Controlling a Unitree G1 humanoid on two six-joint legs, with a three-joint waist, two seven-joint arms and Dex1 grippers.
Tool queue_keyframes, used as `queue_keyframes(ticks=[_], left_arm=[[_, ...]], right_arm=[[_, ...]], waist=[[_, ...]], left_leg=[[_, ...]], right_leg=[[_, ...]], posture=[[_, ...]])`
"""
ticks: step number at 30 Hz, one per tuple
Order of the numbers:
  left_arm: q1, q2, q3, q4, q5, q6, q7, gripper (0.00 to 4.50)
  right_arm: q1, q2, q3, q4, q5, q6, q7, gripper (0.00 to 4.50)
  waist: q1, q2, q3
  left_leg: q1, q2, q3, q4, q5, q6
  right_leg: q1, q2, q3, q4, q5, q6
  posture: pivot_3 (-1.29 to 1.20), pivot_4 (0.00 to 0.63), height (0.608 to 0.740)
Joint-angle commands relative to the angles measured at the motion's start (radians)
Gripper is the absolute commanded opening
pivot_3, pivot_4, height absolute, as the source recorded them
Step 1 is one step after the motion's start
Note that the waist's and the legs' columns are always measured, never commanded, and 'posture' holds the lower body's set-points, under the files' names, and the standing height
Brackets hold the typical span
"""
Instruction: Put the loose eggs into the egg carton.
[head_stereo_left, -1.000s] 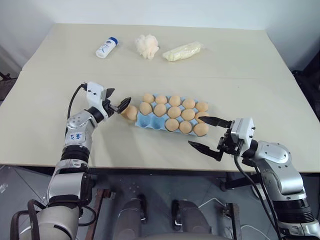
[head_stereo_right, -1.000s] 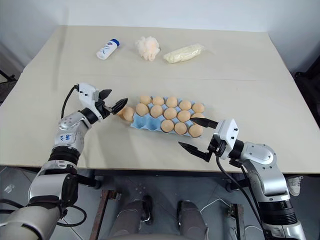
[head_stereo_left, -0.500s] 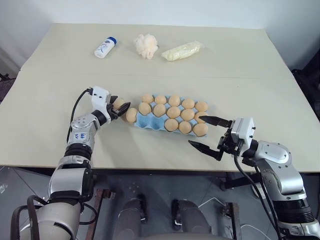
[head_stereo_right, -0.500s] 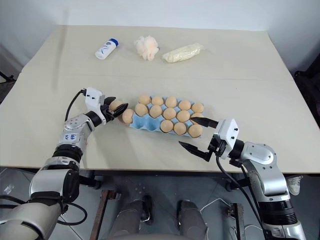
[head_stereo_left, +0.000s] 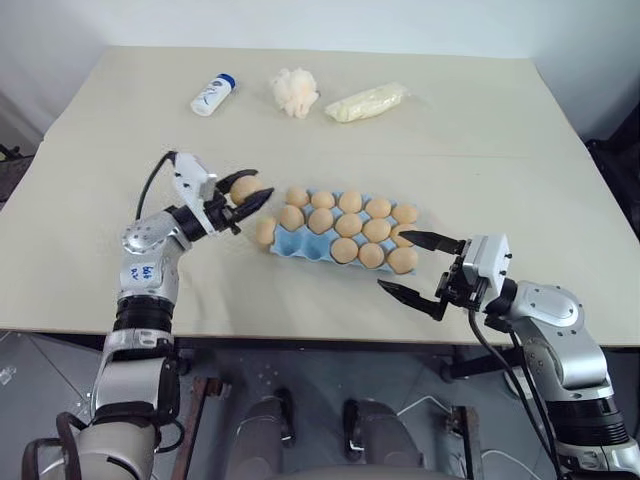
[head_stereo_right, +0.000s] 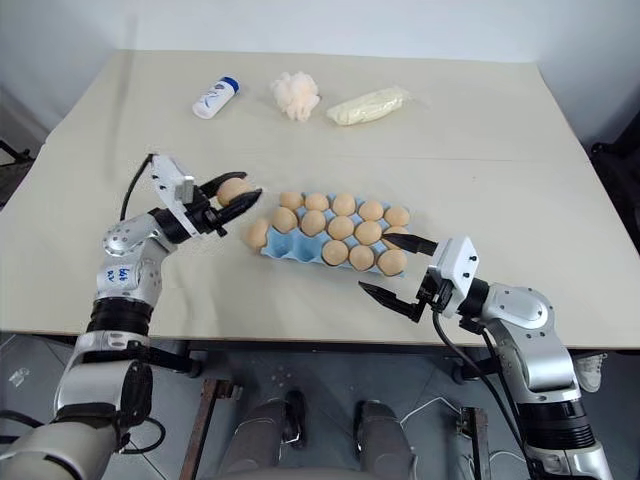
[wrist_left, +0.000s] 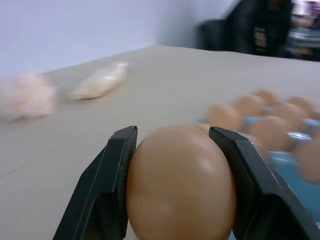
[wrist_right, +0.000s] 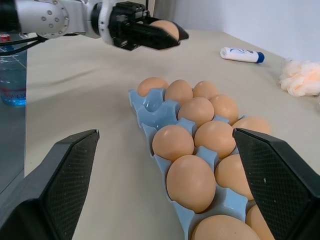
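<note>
Holding one of the loose eggs, the left pincer (head_stereo_left: 243, 195) has its two black fingers clamped on the egg's opposite sides, and the held egg (wrist_left: 181, 181) stands between them clear of the bench (head_stereo_left: 480, 110). From this pincer the egg carton (head_stereo_left: 300, 244) lies ahead of the fingertips and lower, toward the right arm's side, its long axis running away from the pincer toward the right pincer (head_stereo_left: 410, 266). The carton's near end, the short end closest to the left pincer, is what matters: in the right wrist view two blue cups there look empty (wrist_right: 152, 102), while the rest of the tray looks full of eggs as far as can be seen. Another loose egg (head_stereo_left: 264, 231) sits just beside that same near end, touching or almost touching the carton's edge, below and ahead of the held egg. The right pincer is spread wide and grips nothing, hovering off the carton's far end near the bench's front edge, so it is far from the free cups; the left arm is plainly the nearer one. My judgement is that the coming move is a short carry forward and down from the left pincer to an empty near-end cup, keeping clear of the egg lying beside the tray.
</note>
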Motion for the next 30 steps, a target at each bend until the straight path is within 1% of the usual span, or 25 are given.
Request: queue_keyframes(ticks=[1, 4, 8, 10, 11, 12, 15, 16, 21, 22, 23, 24, 27, 30], left_arm=[[0.010, -0.012, -0.054, -0.101, -0.006, 0.028, -0.039, 2.32], [0.010, -0.047, -0.118, -0.075, 0.036, -0.012, -0.056, 2.32], [-0.001, -0.058, -0.150, -0.015, 0.065, -0.054, -0.074, 2.32], [-0.015, -0.067, -0.161, 0.025, 0.078, -0.073, -0.080, 2.75], [-0.022, -0.070, -0.161, 0.043, 0.083, -0.083, -0.075, 3.04], [-0.029, -0.070, -0.158, 0.059, 0.090, -0.100, -0.066, 3.22], [-0.049, -0.064, -0.130, 0.089, 0.094, -0.131, -0.029, 4.10], [-0.052, -0.057, -0.122, 0.090, 0.088, -0.132, -0.029, 4.10], [-0.017, 0.020, -0.075, 0.023, 0.051, -0.112, -0.064, 4.10], [-0.002, 0.043, -0.056, 0.001, 0.035, -0.098, -0.069, 4.27], [0.014, 0.066, -0.036, -0.021, 0.019, -0.081, -0.072, 4.44], [0.036, 0.093, -0.010, -0.044, -0.002, -0.047, -0.072, 4.47], [0.096, 0.166, 0.050, -0.077, -0.028, -0.012, -0.065, 4.47], [0.159, 0.233, 0.148, -0.049, -0.067, -0.007, -0.053, 4.47]], right_arm=[[-0.003, -0.016, -0.036, -0.015, 0.009, -0.015, 0.000, 4.50], [0.001, -0.015, -0.036, -0.021, 0.009, -0.015, -0.007, 4.50], [0.010, -0.009, -0.033, -0.034, 0.008, -0.013, -0.017, 4.50], [0.013, -0.003, -0.032, -0.041, 0.007, -0.018, -0.026, 4.50], [0.013, 0.001, -0.032, -0.046, 0.008, -0.020, -0.032, 4.50], [0.013, 0.003, -0.031, -0.050, 0.009, -0.020, -0.036, 4.50], [0.012, 0.002, -0.030, -0.058, 0.013, -0.017, -0.044, 4.50], [0.012, 0.001, -0.030, -0.059, 0.013, -0.016, -0.045, 4.50], [0.011, 0.000, -0.029, -0.052, 0.015, -0.020, -0.041, 4.50], [0.009, -0.001, -0.028, -0.049, 0.015, -0.019, -0.038, 4.50], [0.009, -0.001, -0.026, -0.046, 0.015, -0.020, -0.034, 4.50], [0.007, -0.002, -0.024, -0.044, 0.016, -0.019, -0.030, 4.50], [0.003, -0.005, -0.020, -0.037, 0.019, -0.018, -0.017, 4.50], [-0.002, -0.007, -0.018, -0.025, 0.021, -0.018, -0.001, 4.50]], waist=[[-0.001, 0.000, 0.000], [-0.001, 0.000, 0.000], [-0.005, 0.000, 0.000], [-0.002, 0.000, 0.000], [-0.002, 0.000, 0.000], [-0.001, 0.000, 0.000], [-0.002, 0.000, 0.000], [-0.002, 0.000, 0.000], [-0.004, 0.000, 0.000], [-0.004, 0.000, 0.000], [-0.005, 0.000, 0.000], [-0.006, 0.000, 0.000], [-0.005, 0.000, 0.000], [-0.008, 0.000, 0.000]], left_leg=[[0.000, 0.000, 0.000, 0.000, 0.000, 0.000], [0.000, 0.000, 0.000, 0.001, 0.000, 0.000], [0.001, 0.000, 0.000, 0.001, 0.000, 0.000], [0.001, 0.001, 0.000, 0.000, 0.000, 0.000], [0.001, 0.001, 0.000, 0.000, 0.000, 0.000], [0.001, 0.001, 0.000, 0.000, 0.000, 0.000], [0.000, 0.000, -0.001, 0.001, 0.000, 0.000], [0.000, 0.000, -0.001, 0.002, 0.000, 0.000], [0.000, 0.001, -0.001, 0.001, 0.000, 0.000], [0.000, 0.001, -0.001, 0.001, 0.000, 0.000], [0.000, 0.001, -0.001, 0.000, 0.000, 0.000], [0.000, 0.001, -0.001, 0.000, 0.000, 0.000], [0.001, 0.001, -0.001, 0.000, 0.000, 0.000], [0.001, 0.001, -0.001, 0.000, 0.000, 0.000]], right_leg=[[0.000, 0.000, 0.000, 0.000, 0.000, 0.000], [0.000, 0.000, 0.001, 0.000, 0.000, 0.000], [0.000, 0.000, 0.001, 0.000, 0.000, 0.000], [0.000, 0.000, 0.001, 0.000, 0.000, -0.001], [0.000, 0.000, 0.000, 0.000, -0.001, -0.001], [0.000, 0.000, 0.000, 0.000, -0.001, -0.001], [0.000, 0.000, 0.000, 0.000, 0.000, -0.001], [0.000, 0.000, 0.000, 0.000, 0.000, -0.001], [0.000, 0.001, 0.000, 0.001, 0.000, -0.001], [0.000, 0.001, 0.000, 0.000, 0.000, -0.001], [0.000, 0.000, 0.000, 0.000, 0.000, -0.001], [0.000, 0.000, 0.000, 0.000, 0.000, -0.001], [0.000, 0.000, 0.000, 0.000, -0.001, -0.001], [0.000, 0.000, 0.001, 0.000, -0.001, -0.001]], posture=[[0.00, 0.150, 0.740], [0.00, 0.150, 0.740], [0.00, 0.150, 0.740], [0.00, 0.150, 0.740], [0.00, 0.150, 0.740], [0.00, 0.150, 0.740], [0.00, 0.150, 0.740], [0.00, 0.150, 0.740], [0.00, 0.150, 0.740], [0.00, 0.150, 0.740], [0.00, 0.150, 0.740], [0.00, 0.150, 0.740], [0.00, 0.150, 0.740], [0.00, 0.150, 0.740]])
